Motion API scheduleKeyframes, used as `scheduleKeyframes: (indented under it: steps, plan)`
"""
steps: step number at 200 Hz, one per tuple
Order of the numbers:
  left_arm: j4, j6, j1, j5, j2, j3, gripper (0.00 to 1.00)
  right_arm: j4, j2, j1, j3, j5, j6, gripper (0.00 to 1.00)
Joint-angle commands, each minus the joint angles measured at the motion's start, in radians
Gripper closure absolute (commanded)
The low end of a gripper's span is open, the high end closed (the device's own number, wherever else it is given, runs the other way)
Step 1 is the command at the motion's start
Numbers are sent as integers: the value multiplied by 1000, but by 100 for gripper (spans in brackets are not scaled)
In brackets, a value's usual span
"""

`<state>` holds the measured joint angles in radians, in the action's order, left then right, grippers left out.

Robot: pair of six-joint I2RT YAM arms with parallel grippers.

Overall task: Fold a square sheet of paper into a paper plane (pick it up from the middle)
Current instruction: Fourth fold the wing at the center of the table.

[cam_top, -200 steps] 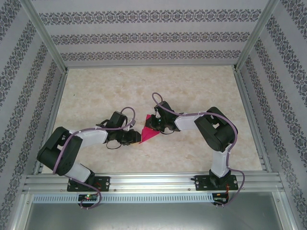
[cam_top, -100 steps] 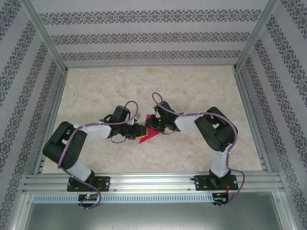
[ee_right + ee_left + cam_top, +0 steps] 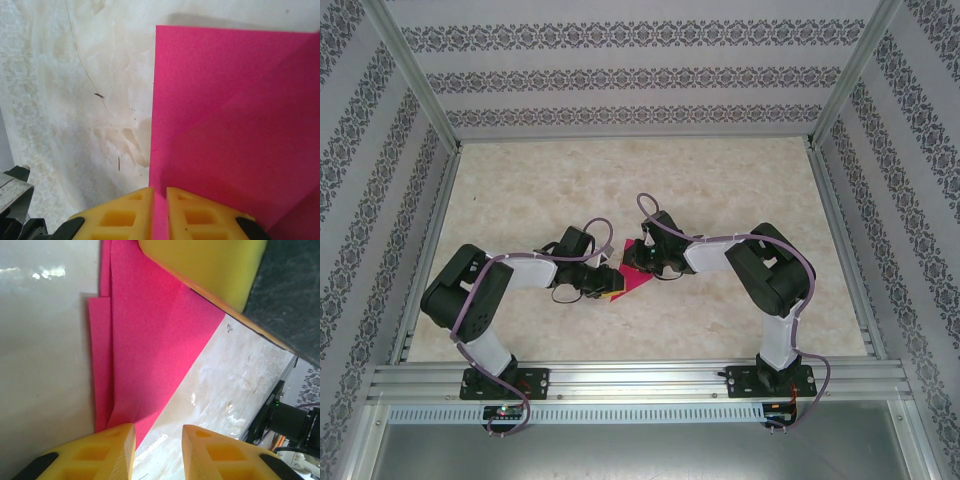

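No readable txt, labels, brands, nos. or signs in any view. Pink paper (image 3: 235, 100): plain, unmarked. Wall pattern (image 3: 620, 80): ornament bands only, no letters.

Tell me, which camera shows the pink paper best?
The right wrist view: the pink paper is large and sharp, corner and diagonal fold clear. Left wrist shows layered edges; top external, a small patch between arms.
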<state>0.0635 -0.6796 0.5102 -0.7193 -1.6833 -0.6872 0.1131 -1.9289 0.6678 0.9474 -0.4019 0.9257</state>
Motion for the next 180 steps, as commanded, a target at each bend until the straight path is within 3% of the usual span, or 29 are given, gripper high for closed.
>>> scheduleKeyframes:
  steps: [1,67,97,180]
  plan:
    - [151,72,6,94,4,27,67,-113,-109,16,-36,109,-16,84]
    - [104,18,9,-13,150,-25,61,-119,-114,16,-35,113,-13,84]
    - [97,19,31,-72,128,-54,61,-121,-113,16,-32,113,-13,84]
    - [97,55,44,36,21,-9,65,-124,-113,17,-29,115,-15,84]
